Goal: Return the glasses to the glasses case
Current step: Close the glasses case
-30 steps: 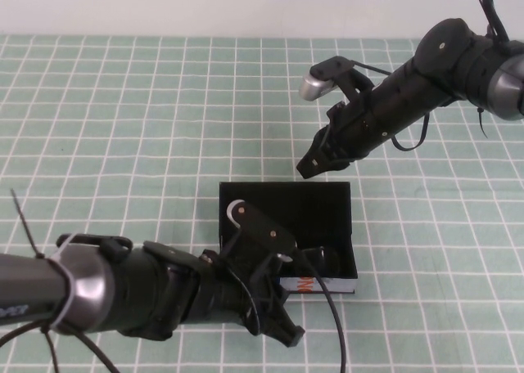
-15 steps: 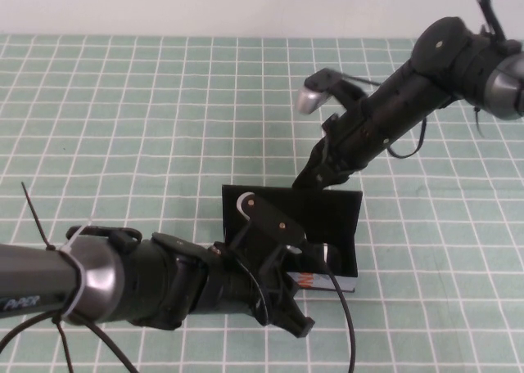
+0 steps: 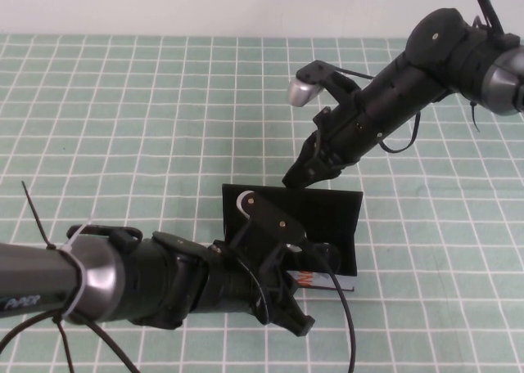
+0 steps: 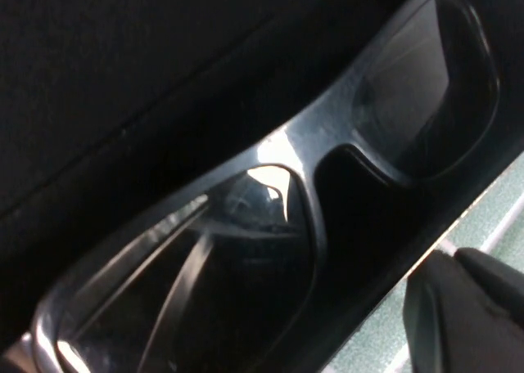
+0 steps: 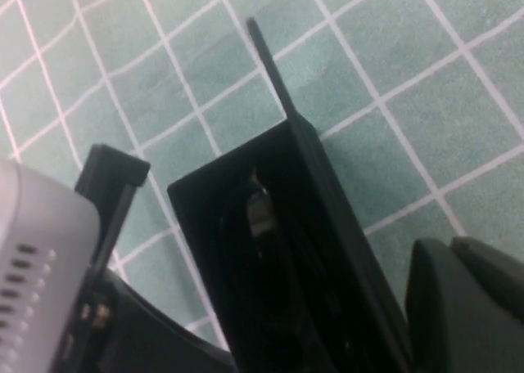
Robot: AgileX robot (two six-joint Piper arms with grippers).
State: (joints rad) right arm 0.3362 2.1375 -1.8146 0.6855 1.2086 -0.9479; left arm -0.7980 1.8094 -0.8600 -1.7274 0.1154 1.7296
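Note:
The glasses (image 4: 286,152), dark-framed with greyish lenses, lie inside the open black glasses case (image 3: 332,217). In the high view my left arm hides most of them. The case's lid stands tilted up at the far side, and its white printed strip faces the near side. My left gripper (image 3: 296,322) is shut and empty, just off the case's near edge; it also shows in the left wrist view (image 4: 471,307). My right gripper (image 3: 296,177) is shut and empty, its tip at the lid's far upper edge. In the right wrist view, the right gripper (image 5: 467,299) is beside the case (image 5: 270,226).
The case sits on a green mat with a white grid (image 3: 123,128). A white wall runs along the far edge. Both arms crowd the case, the left arm from the near left and the right arm from the far right.
The case lid has shifted slightly. My right gripper has moved down and left to the lid's far edge. My left arm has shifted slightly right along the near side.

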